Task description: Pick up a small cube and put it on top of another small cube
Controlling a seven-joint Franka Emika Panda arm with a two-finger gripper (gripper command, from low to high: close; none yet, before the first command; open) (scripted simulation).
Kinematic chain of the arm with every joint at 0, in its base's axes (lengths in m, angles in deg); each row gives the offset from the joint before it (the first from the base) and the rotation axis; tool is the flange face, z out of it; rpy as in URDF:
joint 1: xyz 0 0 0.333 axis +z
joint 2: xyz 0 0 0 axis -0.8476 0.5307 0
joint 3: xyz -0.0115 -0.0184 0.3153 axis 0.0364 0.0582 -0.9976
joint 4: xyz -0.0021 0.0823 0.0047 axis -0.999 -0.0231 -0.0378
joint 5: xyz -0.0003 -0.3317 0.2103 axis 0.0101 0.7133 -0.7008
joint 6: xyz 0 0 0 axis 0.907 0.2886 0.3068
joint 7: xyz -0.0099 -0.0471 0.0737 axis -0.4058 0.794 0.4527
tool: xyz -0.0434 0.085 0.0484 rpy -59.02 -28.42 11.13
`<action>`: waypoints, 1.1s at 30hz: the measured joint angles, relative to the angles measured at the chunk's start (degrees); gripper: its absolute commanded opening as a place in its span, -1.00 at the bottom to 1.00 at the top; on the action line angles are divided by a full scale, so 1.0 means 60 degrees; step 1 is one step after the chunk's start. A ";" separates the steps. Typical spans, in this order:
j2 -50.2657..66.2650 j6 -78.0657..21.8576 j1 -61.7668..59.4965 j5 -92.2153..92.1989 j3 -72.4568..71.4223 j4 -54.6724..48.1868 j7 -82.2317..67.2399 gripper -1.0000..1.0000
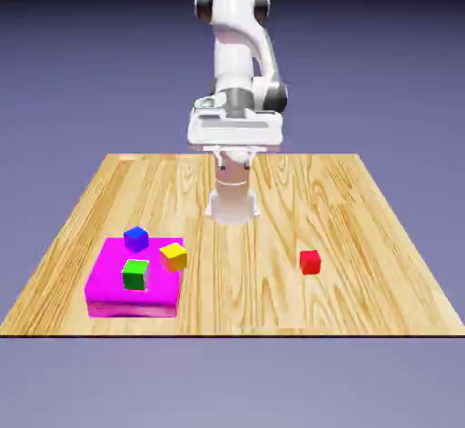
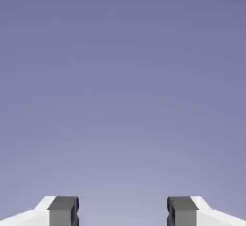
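Nothing of the stacking is done as far as you can see: your gripper point(image 1: 235, 162) is up near the robot's base point(image 1: 232, 207), well apart from every cube. Its jaws stand apart with only backdrop between them in the hand view, so you are carrying nothing.

You have 4 small cubes to work with. The red cube point(image 1: 310, 263) sits alone on the wooden table point(image 1: 245, 294), toward the exterior view's right. The other 3 are grouped at the magenta block point(image 1: 136, 309) on the exterior view's left: the green cube point(image 1: 134, 275) appears to rest on its top, the blue cube point(image 1: 136, 239) shows at its far edge and the yellow cube point(image 1: 173, 257) at its side edge. You cannot tell for certain whether those last 2 are on the block or above it. No cube is seen standing on another.

All of the work is left, then: you need to choose 1 cube, bring the hand over it, close on it, lift, and set it on a 2nd. Your next move should probably be to turn the fingers downward, since the hand camera faces only backdrop.
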 measured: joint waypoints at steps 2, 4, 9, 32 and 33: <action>0.0692 -0.0208 0.0539 0.0010 -0.0158 0.0016 0.0653 0.00; 0.1384 -0.0417 0.1078 0.0020 -0.0317 0.0032 0.1305 0.00; 0.3115 -0.0938 0.2425 0.0045 -0.0713 0.0073 0.2937 0.00; 0.6264 -0.0876 0.4446 0.0418 -0.0874 -0.0043 0.5310 -1.00; 0.5918 -0.1157 0.4340 0.0289 -0.1011 0.0021 0.5214 -1.00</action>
